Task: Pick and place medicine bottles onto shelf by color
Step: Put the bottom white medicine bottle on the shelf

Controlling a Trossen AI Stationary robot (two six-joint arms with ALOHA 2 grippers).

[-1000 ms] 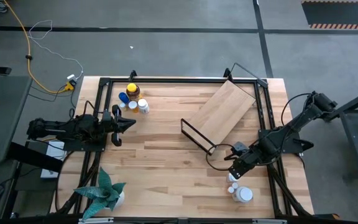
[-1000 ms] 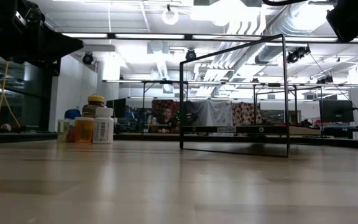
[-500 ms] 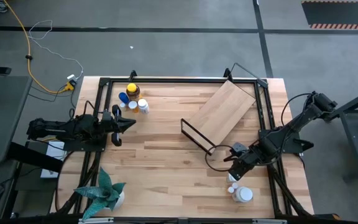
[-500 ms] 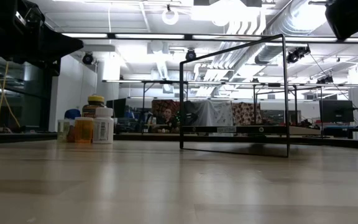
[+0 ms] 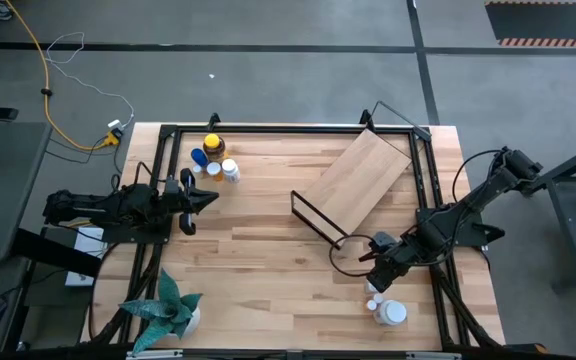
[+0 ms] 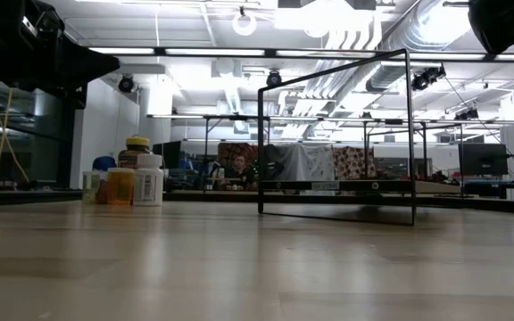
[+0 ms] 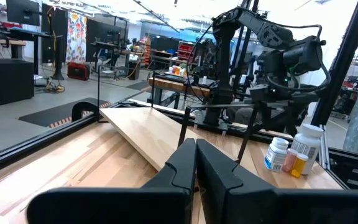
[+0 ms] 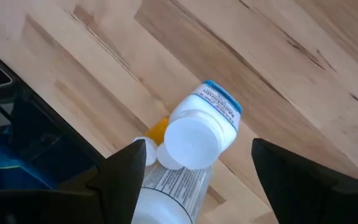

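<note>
The right end effector (image 5: 372,270) hangs over the near right corner of the counter (image 5: 268,260), its two dark fingers (image 8: 120,177) spread wide. Seen from its wrist, a white-capped bottle with a blue-banded label (image 8: 199,127) stands directly between those fingers and below them, apart from both. Pressed against that bottle are a larger white bottle (image 8: 169,186) and a bit of orange (image 8: 158,129), probably a small orange bottle, though only a sliver shows. From above, this little cluster (image 5: 383,305) sits just under and slightly toward the counter's front edge from the end effector.

The shelf (image 5: 363,180) lies just beyond the right end effector toward the counter's middle, set at an angle, its black wire frame (image 5: 313,222) reaching out to a point right beside the end effector.

The left end effector (image 5: 210,197) waits over the left side of the counter with its fingers pressed together. A second group of medicine bottles (image 5: 215,160) stands just past it toward the far edge: an amber one with a yellow cap (image 5: 213,143), a blue one (image 5: 199,157) and white-capped ones (image 5: 230,171). In the level view these same bottles (image 6: 132,178) stand upright in a tight huddle. A potted plant (image 5: 171,308) sits near the front left corner.
</note>
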